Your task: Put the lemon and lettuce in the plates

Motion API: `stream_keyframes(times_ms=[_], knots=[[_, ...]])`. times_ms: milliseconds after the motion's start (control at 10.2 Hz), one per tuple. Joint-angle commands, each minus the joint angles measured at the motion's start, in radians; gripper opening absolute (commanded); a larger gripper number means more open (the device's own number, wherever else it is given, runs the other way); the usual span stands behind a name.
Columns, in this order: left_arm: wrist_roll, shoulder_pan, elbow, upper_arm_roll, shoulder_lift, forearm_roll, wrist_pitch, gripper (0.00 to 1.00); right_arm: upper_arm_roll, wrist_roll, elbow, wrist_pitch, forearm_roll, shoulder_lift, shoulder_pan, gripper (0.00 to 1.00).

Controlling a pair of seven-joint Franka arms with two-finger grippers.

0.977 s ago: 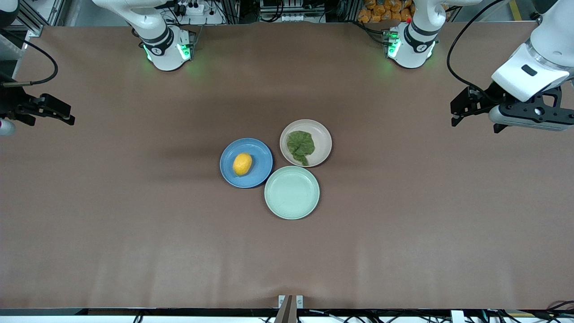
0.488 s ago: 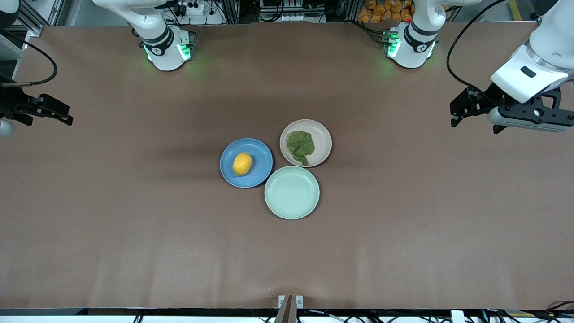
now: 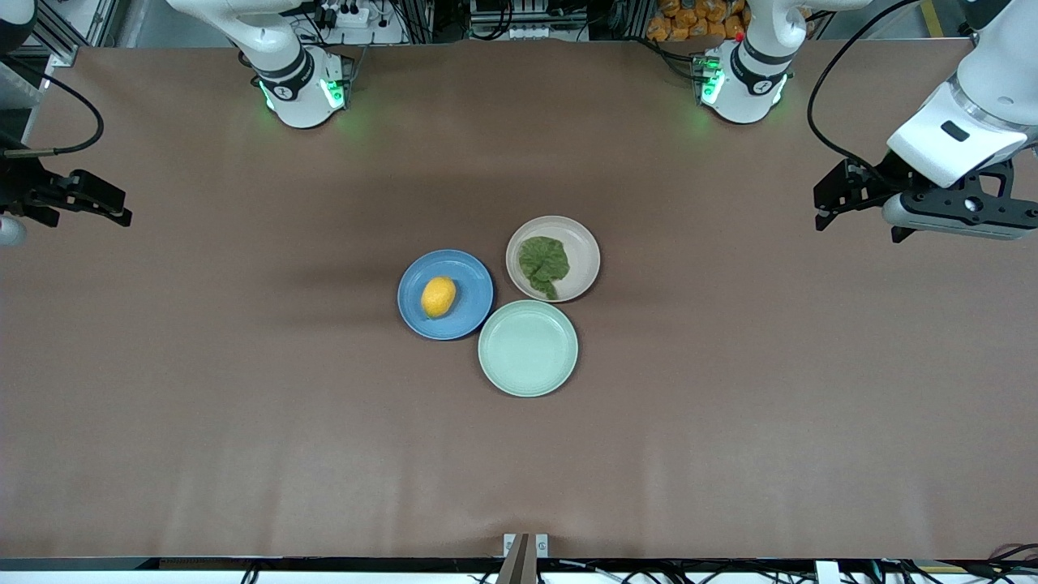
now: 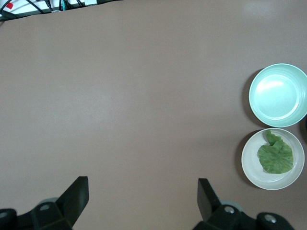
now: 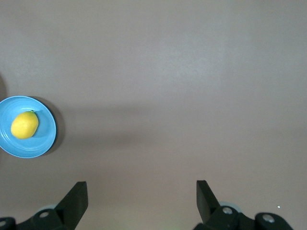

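Note:
The yellow lemon [image 3: 438, 296] lies in the blue plate [image 3: 473, 309] at mid-table. The crinkled green lettuce [image 3: 542, 264] lies in the pale beige plate [image 3: 581, 248], which sits just apart from the blue one. My left gripper [image 3: 858, 221] hangs open and empty over bare table at the left arm's end. Its wrist view shows the lettuce [image 4: 275, 157] in its plate [image 4: 253, 170] far from the open gripper [image 4: 143, 184]. My right gripper [image 3: 89, 217] hangs open and empty over the right arm's end. Its wrist view shows the lemon [image 5: 24, 125] in the blue plate [image 5: 46, 140].
An empty mint-green plate [image 3: 528, 348] sits against the other two, nearest the front camera, and also shows in the left wrist view as the mint-green plate [image 4: 278, 95]. Brown table covering [image 3: 243, 405] spreads all round the plates.
Both grippers have hardly moved. The plates, lemon and lettuce have not moved.

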Motion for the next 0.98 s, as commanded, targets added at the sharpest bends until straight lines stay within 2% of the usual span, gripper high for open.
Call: stream_keyframes(times_ms=[0,293,879], knots=[[0.022,0.012,0.014,0.006,0.018,-0.028,-0.004,1.00,-0.002,0.016,0.000,-0.006,-0.017,-0.005,0.008,1.00],[0.030,0.032,0.020,0.006,0.041,-0.059,-0.002,1.00,-0.002,0.016,0.000,-0.007,-0.017,-0.005,0.006,1.00],[0.031,0.022,0.023,0.004,0.044,-0.042,0.021,1.00,-0.002,0.014,0.000,-0.007,-0.017,-0.005,0.006,1.00]])
